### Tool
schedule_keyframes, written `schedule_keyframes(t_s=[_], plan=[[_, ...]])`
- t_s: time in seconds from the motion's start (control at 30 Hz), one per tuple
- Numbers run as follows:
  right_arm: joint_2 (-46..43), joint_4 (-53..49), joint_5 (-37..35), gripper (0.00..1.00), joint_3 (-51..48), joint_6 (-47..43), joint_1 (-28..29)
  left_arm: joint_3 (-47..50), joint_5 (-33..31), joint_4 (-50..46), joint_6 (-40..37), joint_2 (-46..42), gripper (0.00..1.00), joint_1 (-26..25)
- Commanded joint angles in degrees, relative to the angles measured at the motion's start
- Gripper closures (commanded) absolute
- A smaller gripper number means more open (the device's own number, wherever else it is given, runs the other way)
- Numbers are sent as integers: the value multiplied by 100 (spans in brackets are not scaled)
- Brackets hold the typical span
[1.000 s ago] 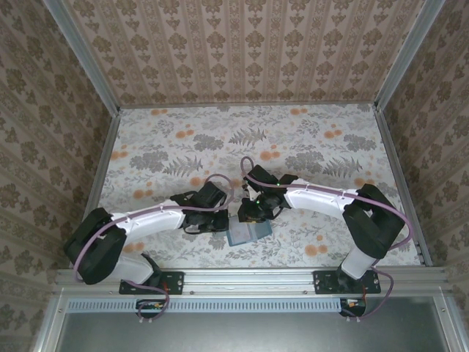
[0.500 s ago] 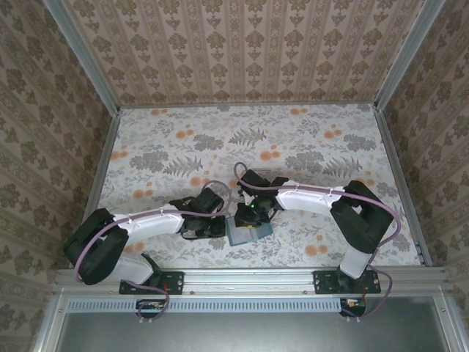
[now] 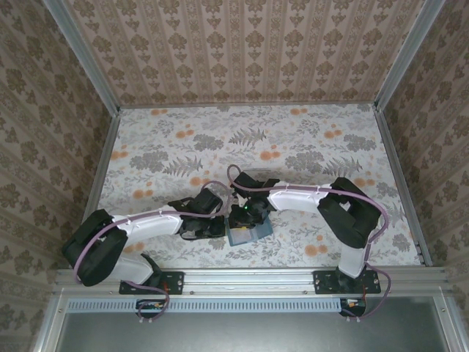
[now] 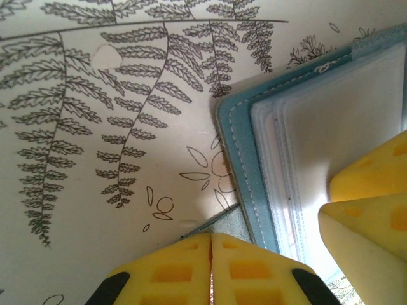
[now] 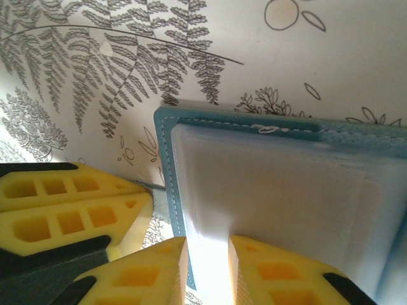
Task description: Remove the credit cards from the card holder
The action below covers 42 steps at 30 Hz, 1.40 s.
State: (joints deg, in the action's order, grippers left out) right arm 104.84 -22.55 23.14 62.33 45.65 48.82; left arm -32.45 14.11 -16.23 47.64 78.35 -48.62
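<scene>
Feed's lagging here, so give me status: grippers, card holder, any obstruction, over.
Left gripper shut, pinching card holder edge. Right gripper slightly open over pale card, not yet out. Both grippers crowd the same corner.

A staged test booth is suggested rather than a lived-in room — the walls [image 3: 249,51] are papered in a damask pattern, the table [image 3: 315,139] is covered with a floral sheet, and both are framed by bare metal rails [image 3: 249,277].

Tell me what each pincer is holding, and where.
Left pincer: shut on a thin edge of the card holder, at its side. Right pincer: jaws astride the pale pocket stack at its edge; a firm grip cannot be told.
</scene>
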Motion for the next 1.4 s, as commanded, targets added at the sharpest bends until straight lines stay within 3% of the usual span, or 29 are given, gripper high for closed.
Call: schedule_keyframes(t_s=[0.0, 0.4, 1.03, 1.23, 1.37], plan=[[123, -361, -243, 73, 165, -18, 36, 167, -57, -207, 1, -38, 92, 47], [-7, -1499, -1179, 57, 532, -424, 89, 217, -40, -204, -20, -78, 92, 96], [-9, -2638, -2339, 53, 1084, -619, 322, 199, 56, -56, -24, 48, 92, 135], [-48, -2633, -2314, 62, 1098, -653, 336, 204, 66, -47, -33, 64, 92, 134], [-100, -2529, -2174, 76, 1050, -654, 332, 199, 66, -64, -42, 78, 92, 158]])
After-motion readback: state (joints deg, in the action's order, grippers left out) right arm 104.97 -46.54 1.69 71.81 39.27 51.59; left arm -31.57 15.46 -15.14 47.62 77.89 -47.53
